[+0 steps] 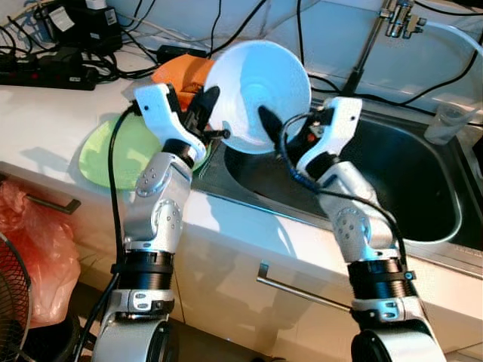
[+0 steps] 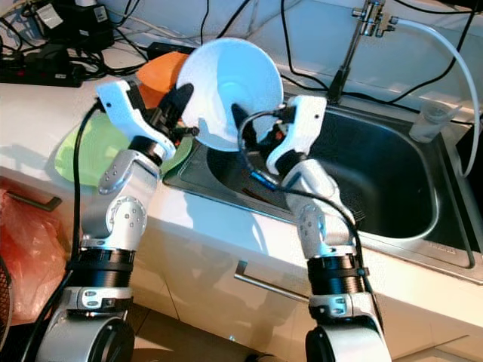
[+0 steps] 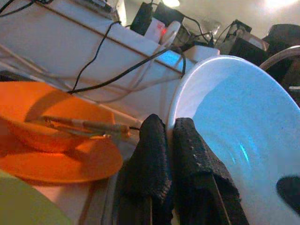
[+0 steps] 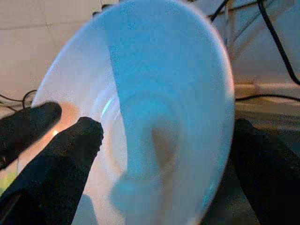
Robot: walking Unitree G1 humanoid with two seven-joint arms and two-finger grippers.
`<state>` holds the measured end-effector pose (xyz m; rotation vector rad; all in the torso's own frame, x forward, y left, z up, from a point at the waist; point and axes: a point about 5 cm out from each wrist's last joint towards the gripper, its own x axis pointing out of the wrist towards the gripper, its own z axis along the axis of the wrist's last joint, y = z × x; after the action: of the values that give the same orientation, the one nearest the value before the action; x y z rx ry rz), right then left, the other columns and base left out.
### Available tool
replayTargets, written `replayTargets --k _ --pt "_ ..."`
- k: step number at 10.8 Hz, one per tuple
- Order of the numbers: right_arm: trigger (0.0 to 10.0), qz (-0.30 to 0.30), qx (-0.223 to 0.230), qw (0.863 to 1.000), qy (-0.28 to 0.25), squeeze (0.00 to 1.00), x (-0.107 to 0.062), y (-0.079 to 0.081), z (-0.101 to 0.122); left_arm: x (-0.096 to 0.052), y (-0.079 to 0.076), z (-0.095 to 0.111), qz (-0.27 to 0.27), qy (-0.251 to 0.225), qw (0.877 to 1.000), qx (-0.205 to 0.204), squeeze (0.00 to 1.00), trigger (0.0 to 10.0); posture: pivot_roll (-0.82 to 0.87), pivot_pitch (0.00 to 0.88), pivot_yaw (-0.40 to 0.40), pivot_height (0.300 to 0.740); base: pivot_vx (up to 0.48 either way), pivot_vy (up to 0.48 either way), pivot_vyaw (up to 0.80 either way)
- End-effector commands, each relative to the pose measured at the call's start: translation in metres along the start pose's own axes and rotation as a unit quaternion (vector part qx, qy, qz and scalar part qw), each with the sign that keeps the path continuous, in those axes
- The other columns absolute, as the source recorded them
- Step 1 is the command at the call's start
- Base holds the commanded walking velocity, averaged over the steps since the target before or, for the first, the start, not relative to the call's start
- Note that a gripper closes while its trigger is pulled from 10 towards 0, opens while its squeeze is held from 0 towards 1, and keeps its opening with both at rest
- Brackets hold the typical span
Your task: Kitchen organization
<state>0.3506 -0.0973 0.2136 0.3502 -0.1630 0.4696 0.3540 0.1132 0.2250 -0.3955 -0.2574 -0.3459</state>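
I hold a white bowl (image 1: 256, 83) tilted on its side above the left edge of the steel sink (image 1: 423, 181). My left gripper (image 1: 207, 109) is shut on the bowl's left rim; the left wrist view has its two black fingers (image 3: 154, 159) pinching the rim of the bowl (image 3: 243, 131). From the right, my right gripper (image 1: 272, 124) stands open and straddles the bowl's wall. One finger (image 4: 75, 159) lies against the inside of the bowl (image 4: 154, 117) and the other (image 4: 267, 168) sits behind the rim.
An orange bowl (image 3: 47, 122) holding chopsticks (image 3: 84, 125) sits on an orange plate (image 3: 70, 161) behind the left gripper. A green plate (image 1: 113, 154) lies on the white counter. Faucet (image 1: 396, 19), plastic cup (image 1: 449, 124), power strips and cables (image 1: 45, 68) line the back. A red bag (image 1: 38, 249) hangs low left.
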Motion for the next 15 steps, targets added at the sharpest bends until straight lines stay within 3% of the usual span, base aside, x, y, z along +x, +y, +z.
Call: replayTargets --k 1,2,3,5,15 --pt "10.0 -0.004 0.010 1.000 -0.009 0.00 0.001 -0.003 0.006 0.001 -0.010 0.013 -0.030 -0.028 0.999 -0.008 0.00 0.0 -0.03 0.020 -0.068 0.740 0.000 0.000 0.00" --pt "8.5 -0.004 0.015 1.000 -0.011 0.00 0.001 -0.004 0.007 0.000 -0.009 0.013 -0.035 -0.028 0.999 -0.014 0.00 0.0 -0.03 0.021 -0.069 0.740 0.000 0.000 0.00" --pt "4.5 -0.005 0.016 1.000 -0.012 0.00 0.001 -0.005 0.007 -0.002 -0.007 0.013 -0.035 -0.027 0.999 -0.017 0.00 0.0 -0.03 0.021 -0.070 0.740 0.000 0.000 0.00" --pt "0.0 -0.016 0.013 1.000 -0.017 0.00 0.001 -0.008 0.009 -0.007 -0.004 0.014 -0.036 -0.027 0.999 -0.021 0.00 0.0 -0.03 0.022 -0.071 0.740 0.000 0.000 0.00" --pt "0.0 -0.089 0.017 0.995 0.049 0.00 0.003 -0.026 -0.006 -0.011 -0.008 0.017 -0.063 -0.031 0.997 -0.017 0.00 0.0 -0.03 0.021 -0.083 0.740 0.000 0.000 0.00"
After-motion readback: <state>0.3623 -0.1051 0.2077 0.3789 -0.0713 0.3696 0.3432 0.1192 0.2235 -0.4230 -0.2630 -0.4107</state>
